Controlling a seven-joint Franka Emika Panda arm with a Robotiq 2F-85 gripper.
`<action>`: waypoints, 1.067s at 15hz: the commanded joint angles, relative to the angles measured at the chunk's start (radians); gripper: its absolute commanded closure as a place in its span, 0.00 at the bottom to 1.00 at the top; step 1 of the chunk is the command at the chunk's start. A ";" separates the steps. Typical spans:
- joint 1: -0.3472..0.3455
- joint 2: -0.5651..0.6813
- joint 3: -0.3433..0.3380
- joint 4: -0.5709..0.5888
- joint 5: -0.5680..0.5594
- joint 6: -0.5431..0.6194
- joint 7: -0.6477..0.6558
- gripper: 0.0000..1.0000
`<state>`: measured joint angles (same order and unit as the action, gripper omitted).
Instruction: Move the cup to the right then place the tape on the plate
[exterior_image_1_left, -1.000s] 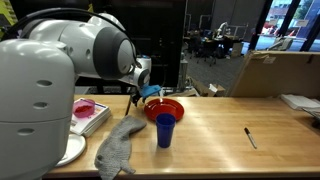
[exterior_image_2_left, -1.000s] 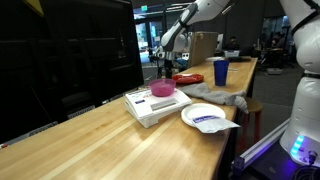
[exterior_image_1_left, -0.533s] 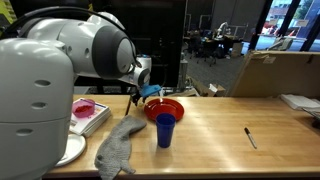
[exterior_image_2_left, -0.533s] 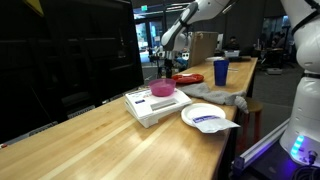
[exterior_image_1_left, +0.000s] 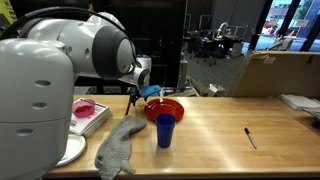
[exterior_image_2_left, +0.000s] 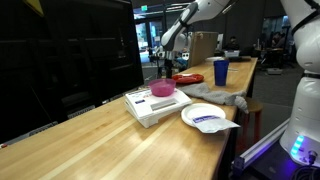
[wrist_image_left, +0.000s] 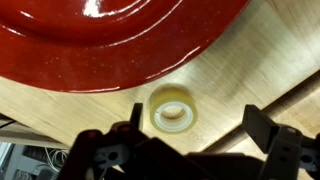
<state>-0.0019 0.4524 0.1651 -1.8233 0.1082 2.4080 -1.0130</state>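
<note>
Tape (wrist_image_left: 172, 110) between wide-open fingers (wrist_image_left: 262, 130) (clear of both), on the table (wrist_image_left: 235, 75) just beside the plate (wrist_image_left: 120, 40).

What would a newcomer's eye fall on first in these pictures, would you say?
The glossy red plate fills the top of the wrist view, with the tape roll lying on the wooden table just off its rim, within the open claw. In an exterior view, the dark blue cup stands upright before the plate, beside a grey cloth.
</note>
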 joint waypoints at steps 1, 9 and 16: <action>-0.001 -0.019 0.005 -0.017 -0.016 -0.019 0.023 0.00; 0.000 -0.005 0.008 -0.005 -0.011 -0.026 0.028 0.00; 0.003 0.016 0.014 0.023 -0.011 -0.034 0.031 0.00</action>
<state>-0.0011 0.4573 0.1730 -1.8235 0.1082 2.3883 -1.0020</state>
